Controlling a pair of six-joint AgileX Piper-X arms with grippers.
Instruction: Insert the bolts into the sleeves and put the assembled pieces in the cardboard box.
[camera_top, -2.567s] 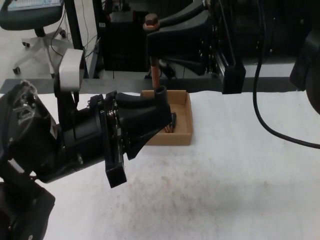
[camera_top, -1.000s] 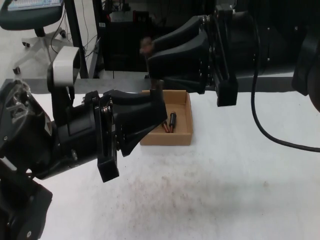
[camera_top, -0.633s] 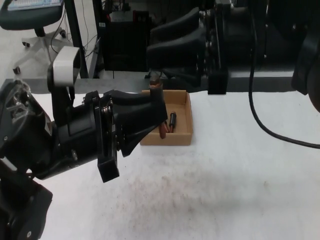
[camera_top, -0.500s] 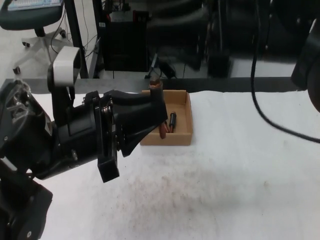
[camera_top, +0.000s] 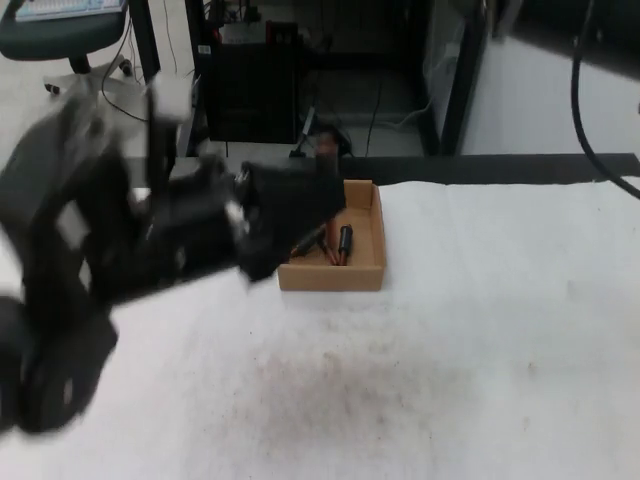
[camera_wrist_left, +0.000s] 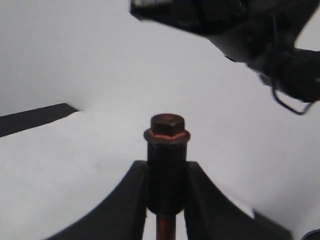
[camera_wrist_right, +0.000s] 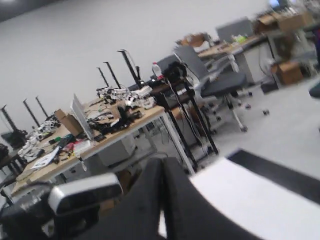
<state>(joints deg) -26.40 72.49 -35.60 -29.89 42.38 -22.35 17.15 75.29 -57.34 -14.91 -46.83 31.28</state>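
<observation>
The right gripper (camera_wrist_right: 162, 167) has lifted clear and points out into the room, its fingers closed on nothing. The left gripper (camera_wrist_left: 166, 167), reaching forward, clamps the sleeve (camera_wrist_left: 166, 185) with the bolt (camera_wrist_left: 166, 127) seated head-up, over the far left corner of the cardboard box (camera_top: 378, 235) at the bench's (camera_top: 450, 350) far edge.

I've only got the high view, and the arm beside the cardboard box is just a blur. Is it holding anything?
Observer: Yes. The left wrist view shows the left gripper shut on a black sleeve.
Operator: Is a bolt in it?
Observer: A copper-coloured bolt sits in that sleeve, with its hex head at one end and its threaded shank coming out of the other.
Operator: And the other arm?
Observer: The right wrist view shows the right gripper with its fingers together and nothing between them. It points out past the bench towards an office chair.
</observation>
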